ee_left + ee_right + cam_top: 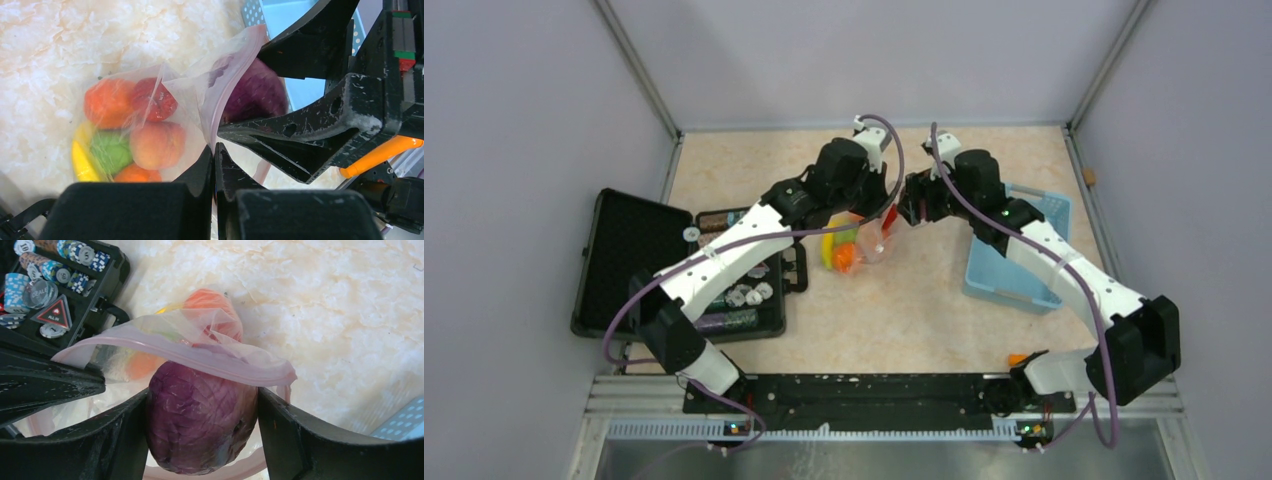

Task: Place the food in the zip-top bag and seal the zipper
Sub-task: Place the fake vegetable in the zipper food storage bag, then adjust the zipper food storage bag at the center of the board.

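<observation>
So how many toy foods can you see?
7. Six in the bag: an orange, a second orange piece, a red piece, a peach, a green apple, a banana. A purple one is in the right gripper at the bag's mouth. More may be hidden.

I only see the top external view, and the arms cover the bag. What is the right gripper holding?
Observer: In the right wrist view, the right gripper has a purple cabbage between its fingers, at the mouth of the zip-top bag, just under the zipper.
Operator: Is anything holding the mouth open?
Observer: Yes. In the left wrist view, the left gripper pinches the bag's edge, its fingers shut on the plastic.
Operator: What is inside so far?
Observer: Through the plastic I see an orange, a red piece, a peach, a green apple and a banana.
</observation>
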`<act>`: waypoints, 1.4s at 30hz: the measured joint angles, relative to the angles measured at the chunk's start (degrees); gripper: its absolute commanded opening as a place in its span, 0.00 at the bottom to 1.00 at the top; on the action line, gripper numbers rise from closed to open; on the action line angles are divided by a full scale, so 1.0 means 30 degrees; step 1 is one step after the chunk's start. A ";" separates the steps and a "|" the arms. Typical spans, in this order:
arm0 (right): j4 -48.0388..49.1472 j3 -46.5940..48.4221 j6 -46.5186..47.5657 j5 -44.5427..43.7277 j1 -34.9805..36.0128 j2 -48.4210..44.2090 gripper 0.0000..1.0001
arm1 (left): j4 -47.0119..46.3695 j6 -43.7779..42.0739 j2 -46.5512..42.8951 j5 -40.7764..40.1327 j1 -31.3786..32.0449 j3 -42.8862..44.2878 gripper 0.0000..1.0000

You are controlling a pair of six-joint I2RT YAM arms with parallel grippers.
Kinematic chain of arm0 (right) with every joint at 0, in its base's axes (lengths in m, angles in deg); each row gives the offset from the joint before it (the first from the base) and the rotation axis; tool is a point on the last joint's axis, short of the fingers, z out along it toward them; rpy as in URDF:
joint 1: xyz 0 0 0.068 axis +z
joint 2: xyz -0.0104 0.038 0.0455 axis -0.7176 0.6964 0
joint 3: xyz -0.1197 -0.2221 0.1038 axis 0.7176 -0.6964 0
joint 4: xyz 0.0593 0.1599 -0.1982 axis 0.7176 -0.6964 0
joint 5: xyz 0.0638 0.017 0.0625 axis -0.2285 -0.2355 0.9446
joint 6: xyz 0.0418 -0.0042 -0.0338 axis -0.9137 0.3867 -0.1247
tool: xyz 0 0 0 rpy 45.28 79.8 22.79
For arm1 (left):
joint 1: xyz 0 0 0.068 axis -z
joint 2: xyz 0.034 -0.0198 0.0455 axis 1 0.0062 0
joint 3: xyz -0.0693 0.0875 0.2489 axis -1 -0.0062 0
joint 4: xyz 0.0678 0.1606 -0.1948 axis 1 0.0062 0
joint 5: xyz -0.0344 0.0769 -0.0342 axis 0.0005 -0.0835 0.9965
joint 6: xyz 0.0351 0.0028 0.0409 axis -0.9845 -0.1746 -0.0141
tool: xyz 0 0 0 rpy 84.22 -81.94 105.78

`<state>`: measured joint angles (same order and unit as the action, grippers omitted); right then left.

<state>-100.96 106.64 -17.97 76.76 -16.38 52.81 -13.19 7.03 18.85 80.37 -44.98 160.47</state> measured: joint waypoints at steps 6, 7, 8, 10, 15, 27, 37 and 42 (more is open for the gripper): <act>0.0270 0.0022 -0.0328 0.0459 0.0000 -0.0058 0.75 | 0.0036 0.0000 0.0000 0.0007 0.0000 0.0015 0.00; 0.0270 0.0022 -0.0379 0.0474 0.0000 -0.0080 0.75 | 0.0036 0.0000 0.0000 0.0007 0.0000 0.0015 0.00; 0.0270 0.0022 -0.0386 0.0495 0.0000 -0.0102 0.75 | 0.0036 0.0000 0.0000 0.0000 0.0007 0.0015 0.00; 0.0248 0.0022 -0.0415 0.0474 0.0000 -0.0219 0.75 | 0.0044 0.0000 0.0000 -0.0007 0.0000 0.0015 0.00; 0.0270 -0.0029 -0.0627 -0.0189 0.0007 -0.1450 0.76 | 0.0022 0.0000 -0.0007 -0.0364 0.0007 0.0015 0.00; 0.0809 0.0109 -0.2404 -0.2164 -0.1661 -0.3453 0.60 | -0.0087 0.0022 -0.0044 -0.0568 0.0007 0.0007 0.00; -0.0933 -0.0044 -0.2375 0.0634 -0.1880 -0.0342 0.54 | -0.0168 0.0036 -0.0408 -0.0554 0.0007 -0.0117 0.00; -0.0423 0.0087 -0.2688 0.0401 -0.1880 0.0219 0.41 | -0.0226 0.0022 -0.0459 -0.0131 0.0000 -0.0197 0.00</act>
<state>-102.23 106.90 -26.04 77.96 -22.02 53.46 -13.87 7.10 17.48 79.97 -44.98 159.88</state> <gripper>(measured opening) 0.501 0.002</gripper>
